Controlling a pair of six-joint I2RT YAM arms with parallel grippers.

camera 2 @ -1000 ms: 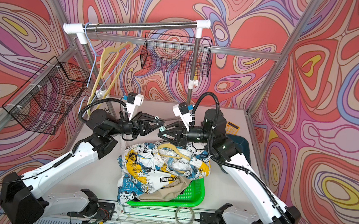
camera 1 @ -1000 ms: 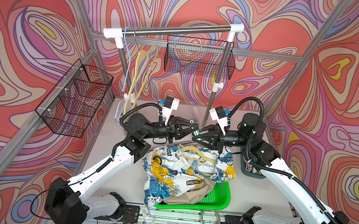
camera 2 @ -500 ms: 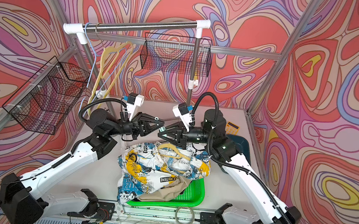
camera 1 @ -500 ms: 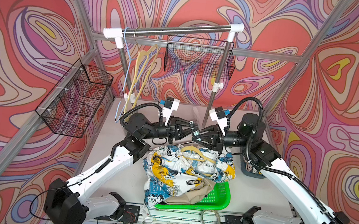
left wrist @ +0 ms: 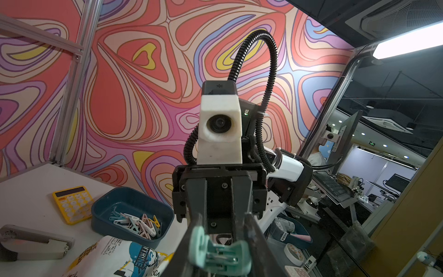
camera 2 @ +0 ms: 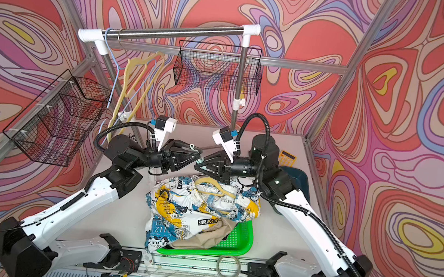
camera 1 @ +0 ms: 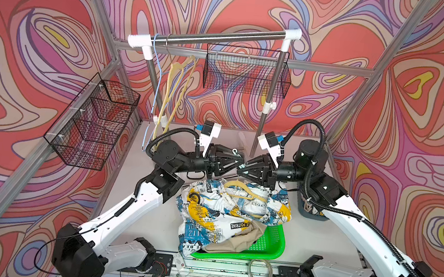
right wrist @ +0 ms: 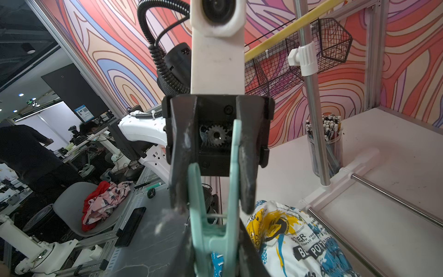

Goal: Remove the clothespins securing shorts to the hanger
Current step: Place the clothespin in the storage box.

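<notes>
A: Logging left gripper [camera 1: 239,161] and right gripper [camera 1: 239,171] meeting tip to tip in both top views, pointing straight at each other.

B: Confirming. Spotting a mint-green clothespin [right wrist: 215,236] sitting between the two sets of tips.

A: Checking the left jaws from the right wrist view. Standing part way apart, bearing on the pin's two handle legs, one leg lying against each side.

B: Agreeing. Reading the right jaws as clamping the pin's other end, flanking it on both sides near the spring. Seeing the same pin [left wrist: 215,256] end-on from the left wrist view, spanning the gap there.

A: Placing the printed shorts [camera 1: 207,208]. Lying crumpled directly below both grippers.

B: Noting a beige hanger [camera 1: 243,194] resting on top of those shorts, just under the right gripper.

A: Finding beige shorts [camera 1: 235,236] poking out from beneath the printed pair, well back from the tips toward the arm bases, spilling into a green tray [camera 1: 273,247].

B: Marking a dark blue bin [left wrist: 129,206] behind the right gripper, down beside that arm, on the table.

A: Counting nothing exact in there. Seeing loose clothespins [left wrist: 140,224] piling in it, pink, mint and pale ones mixing together.
</notes>
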